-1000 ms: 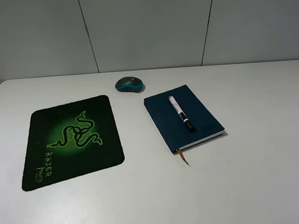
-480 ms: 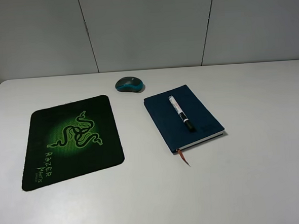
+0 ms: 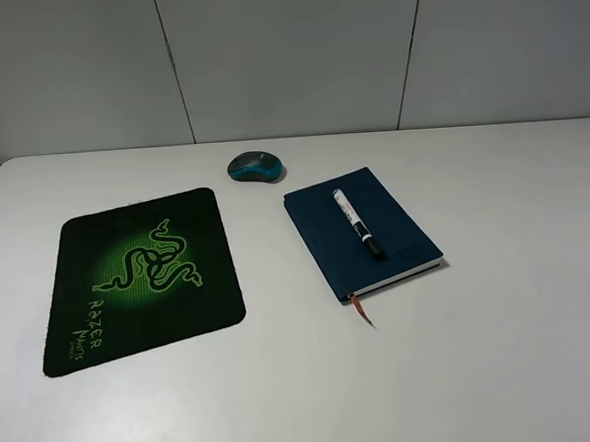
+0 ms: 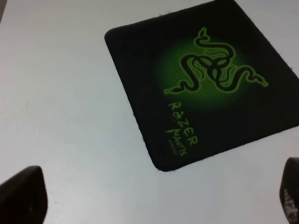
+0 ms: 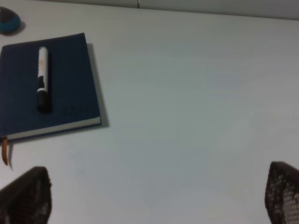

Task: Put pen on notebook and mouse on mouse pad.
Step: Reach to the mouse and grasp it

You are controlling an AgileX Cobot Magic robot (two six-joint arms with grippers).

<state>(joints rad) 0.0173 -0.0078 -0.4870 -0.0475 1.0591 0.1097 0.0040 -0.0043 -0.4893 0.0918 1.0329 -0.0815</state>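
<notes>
The white pen (image 3: 356,221) (image 5: 42,78) with its black cap lies on top of the navy notebook (image 3: 395,225) (image 5: 70,84), whose orange ribbon hangs out at the near edge. The teal and grey mouse (image 3: 255,166) (image 5: 8,21) rests on the bare table behind the notebook, apart from the black mouse pad (image 3: 88,284) (image 4: 140,60) with its green snake logo. No arm shows in the exterior high view. My left gripper (image 4: 154,196) is open above the table beside the pad's corner. My right gripper (image 5: 154,193) is open over bare table, to the side of the notebook.
The white table (image 3: 503,348) runs to a grey panelled wall (image 3: 285,51) at the back. Bare tabletop lies between pad and notebook and along the near side.
</notes>
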